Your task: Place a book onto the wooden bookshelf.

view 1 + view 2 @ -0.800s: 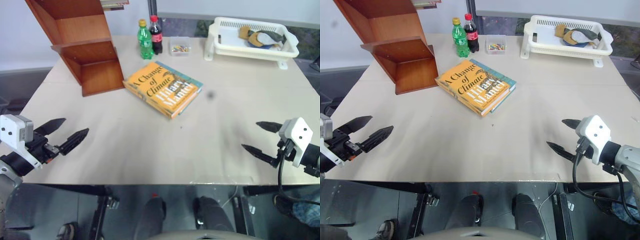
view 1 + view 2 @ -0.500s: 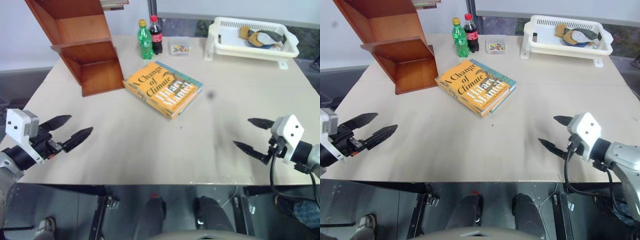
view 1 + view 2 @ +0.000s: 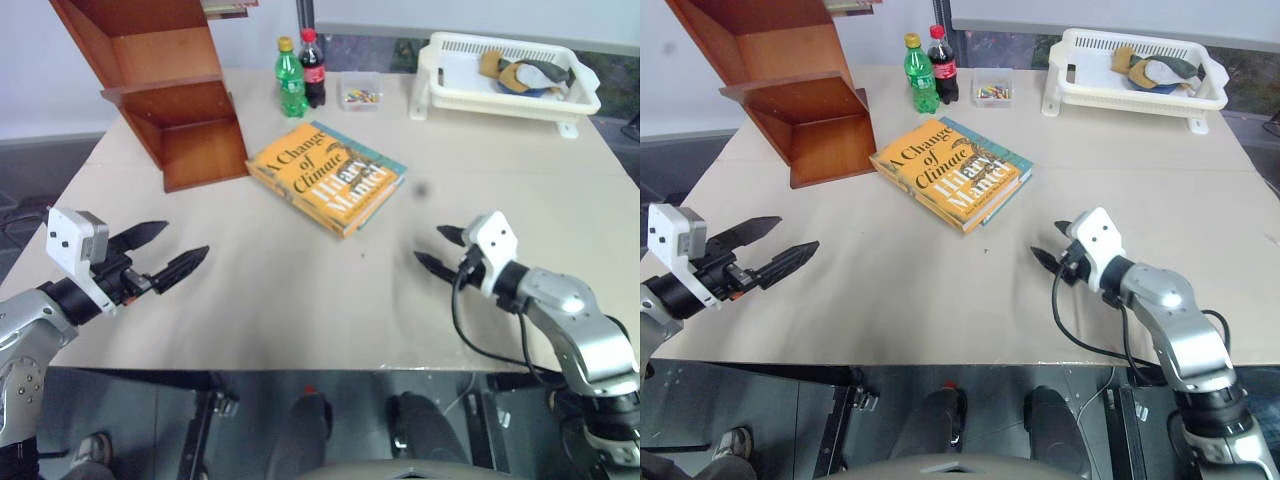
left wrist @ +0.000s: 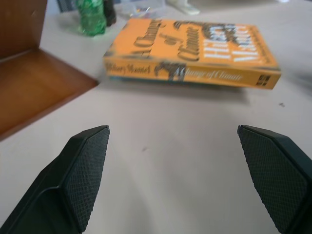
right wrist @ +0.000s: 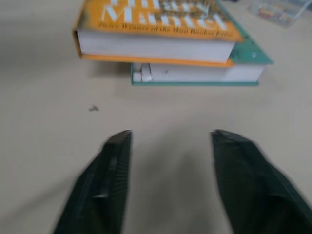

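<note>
I have both arms out over the beige tabletop [image 3: 300,300], nothing yet picked up. The thick orange-yellow book [image 3: 320,175] lies flat on a thinner teal-blue book [image 3: 385,165], just beside the foot of the reddish-brown stepped wooden bookshelf [image 3: 170,100], so lifting and shelving are all still to do. My left gripper [image 3: 165,250] hangs well short of the book, jaws spread wide and empty; my right gripper [image 3: 435,250] is nearer to it, jaws partly apart, gripping nothing. The cover reads "A Change of Climate, Hilary Mantel"; the spine repeats author and title. Beyond the book, a green bottle [image 3: 289,80] stands beside a red-labelled cola bottle [image 3: 312,70].
</note>
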{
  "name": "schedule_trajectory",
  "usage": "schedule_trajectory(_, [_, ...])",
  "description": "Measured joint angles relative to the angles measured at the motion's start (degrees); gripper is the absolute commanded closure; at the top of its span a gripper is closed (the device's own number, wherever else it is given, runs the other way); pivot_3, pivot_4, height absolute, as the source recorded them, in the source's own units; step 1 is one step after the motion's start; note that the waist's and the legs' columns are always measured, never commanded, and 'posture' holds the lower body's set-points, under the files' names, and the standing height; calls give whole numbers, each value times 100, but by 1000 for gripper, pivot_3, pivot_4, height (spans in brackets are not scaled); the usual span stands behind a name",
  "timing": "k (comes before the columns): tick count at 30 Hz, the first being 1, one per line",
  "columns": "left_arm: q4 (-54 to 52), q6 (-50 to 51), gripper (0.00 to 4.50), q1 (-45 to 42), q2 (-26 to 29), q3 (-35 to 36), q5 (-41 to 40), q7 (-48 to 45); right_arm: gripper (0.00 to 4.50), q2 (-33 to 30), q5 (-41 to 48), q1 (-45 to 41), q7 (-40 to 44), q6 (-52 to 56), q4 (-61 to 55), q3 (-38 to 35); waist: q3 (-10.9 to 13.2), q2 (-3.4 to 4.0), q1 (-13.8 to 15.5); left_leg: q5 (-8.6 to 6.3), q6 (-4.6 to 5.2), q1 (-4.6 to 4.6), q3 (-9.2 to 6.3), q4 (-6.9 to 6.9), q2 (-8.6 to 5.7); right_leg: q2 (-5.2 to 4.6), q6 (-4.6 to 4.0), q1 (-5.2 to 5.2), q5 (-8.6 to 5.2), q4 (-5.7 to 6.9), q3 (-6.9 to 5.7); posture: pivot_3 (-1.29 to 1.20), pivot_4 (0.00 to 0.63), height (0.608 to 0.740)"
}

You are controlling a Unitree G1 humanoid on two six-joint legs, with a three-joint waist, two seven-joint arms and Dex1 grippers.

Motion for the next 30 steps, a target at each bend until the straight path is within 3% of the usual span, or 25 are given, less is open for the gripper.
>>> schedule_trajectory(4, [-225, 15, 0, 17, -216, -44, -11, 159, 4460, 758, -585, -809, -379, -403, 1456, 473, 0, 0, -98, 1, -1, 3, 5, -1, 1, 7, -2, -6, 2, 8, 5, 0, 150, 740])
schedule_trajectory(7, [-530, 61, 0, 58, -347, -132, -26, 341, 4460, 1575, -904, -1489, -738, -904, 2748, 689, 1, 1, -147, 1, -2, 1, 2, -4, 1, 11, -4, -10, 3, 10, 6, 0, 150, 740])
schedule_trajectory(11, [-752, 113, 0, 210, -485, -90, -128, 529, 4460, 2220, -1206, -2181, -1176, -1645, 4165, 740, 0, 0, -169, 1, -2, 2, 0, -5, -1, 7, -3, -12, 5, 10, 18, 0, 150, 740])
schedule_trajectory(18, [-1079, 187, 0, 508, -617, 61, -175, 854, 4460, 2797, -1586, -3160, -1792, -3007, 6286, 616, -5, -5, -169, 1, -3, 12, -6, -6, -1, 9, -13, -9, 11, 11, 15, 0, 150, 740])
schedule_trajectory(23, [-1264, 205, 0, 682, -680, 87, -176, 1034, 4460, 3043, -1608, -3349, -1632, -3632, 6924, 501, -6, -5, -235, 1, -3, 22, -7, -6, 11, 29, -22, -7, 17, 17, 20, 0, 150, 740])
schedule_trajectory(30, [-1301, 214, 0, 702, -716, 85, -179, 1194, 4460, 3395, -1481, -3108, -765, -3988, 6816, 529, -4, -2, -309, 1, -3, 22, -20, -10, 25, 45, -28, -10, 20, 17, 27, 0, 150, 740])
